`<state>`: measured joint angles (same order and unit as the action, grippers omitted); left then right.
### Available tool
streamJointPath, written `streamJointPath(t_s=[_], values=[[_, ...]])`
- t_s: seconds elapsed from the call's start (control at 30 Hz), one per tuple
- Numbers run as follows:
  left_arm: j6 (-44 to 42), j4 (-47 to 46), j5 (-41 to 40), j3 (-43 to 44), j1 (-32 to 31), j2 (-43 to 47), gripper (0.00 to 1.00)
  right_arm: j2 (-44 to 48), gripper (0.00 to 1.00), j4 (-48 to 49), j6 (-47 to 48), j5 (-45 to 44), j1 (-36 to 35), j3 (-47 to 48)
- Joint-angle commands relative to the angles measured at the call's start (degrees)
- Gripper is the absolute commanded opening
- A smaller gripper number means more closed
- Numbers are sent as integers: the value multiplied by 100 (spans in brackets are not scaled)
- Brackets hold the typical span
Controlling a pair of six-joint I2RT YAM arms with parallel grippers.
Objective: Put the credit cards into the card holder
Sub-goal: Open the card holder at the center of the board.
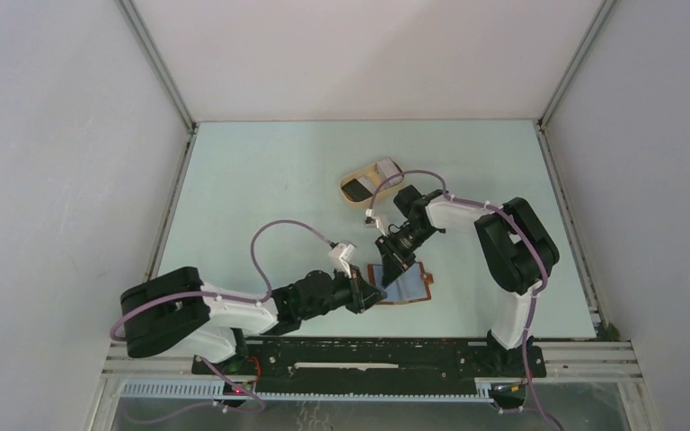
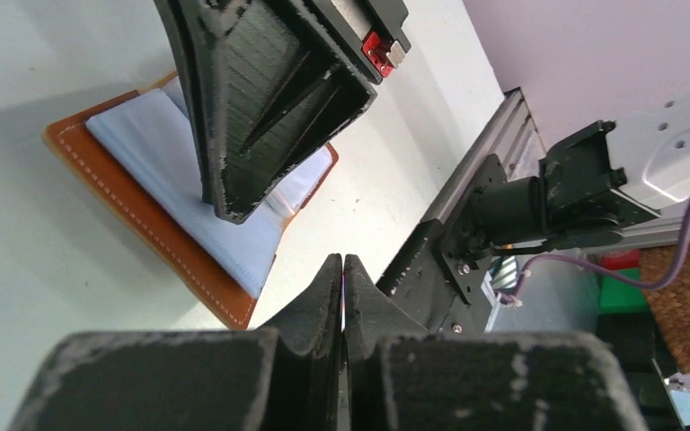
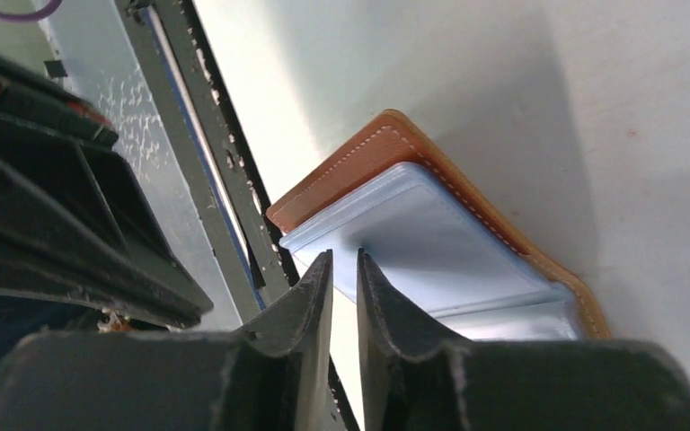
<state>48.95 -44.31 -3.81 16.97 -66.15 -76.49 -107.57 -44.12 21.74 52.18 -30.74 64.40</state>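
- Where the table (image 1: 260,180) comes close to the two arms, the card holder (image 1: 411,287) lies open and flat, with its brown leather side down.
- Pale blue see-through pockets (image 3: 431,233) are stacked inside it. I cannot tell if any pocket has a card in it.
- The right gripper (image 3: 343,265) points down at the left part of the card holder. One finger tip seems to touch the top pocket.
- Its two fingers are close together with only a thin gap between them. I cannot see anything held in that gap.
- The left gripper (image 2: 342,269) is low over the table, just beside the left edge of the card holder.
- Its two fingers are pressed tight together. I cannot make out anything pinched between them, but a very thin thing would be hard to see there.
- The two grippers are very near each other, one on each side of the same corner of the card holder.
- Farther back on the table, well apart from the card holder, sits a beige oval tray (image 1: 390,165).
- A black card (image 1: 357,189) lies in the tray. There may be a pale card next to it, but it is too small to be sure.
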Motion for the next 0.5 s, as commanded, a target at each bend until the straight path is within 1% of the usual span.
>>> streamJointPath(t_s=[0.0, 0.07, 0.2, 0.27, 0.37, 0.47], values=[[-305, -301, -72, 456, -38, -440, 6, -177, 20, 138, -378, -497, -50, 257], [-377, -266, -181, 592, -38, -710, 6, -182, 14, 125, -372, -568, -37, 283], [-404, -136, -464, 775, -38, -1128, 5, -81, 10, 80, -281, -703, -4, 325], [-404, -48, -644, 781, -30, -1213, 4, -27, 7, 39, -193, -781, 21, 357], [-364, 350, -949, 843, -16, -1236, 3, 73, 4, -61, -91, -827, 86, 404], [-277, 634, -1066, 914, 22, -1277, 3, 219, 1, -209, 105, -833, 170, 442]])
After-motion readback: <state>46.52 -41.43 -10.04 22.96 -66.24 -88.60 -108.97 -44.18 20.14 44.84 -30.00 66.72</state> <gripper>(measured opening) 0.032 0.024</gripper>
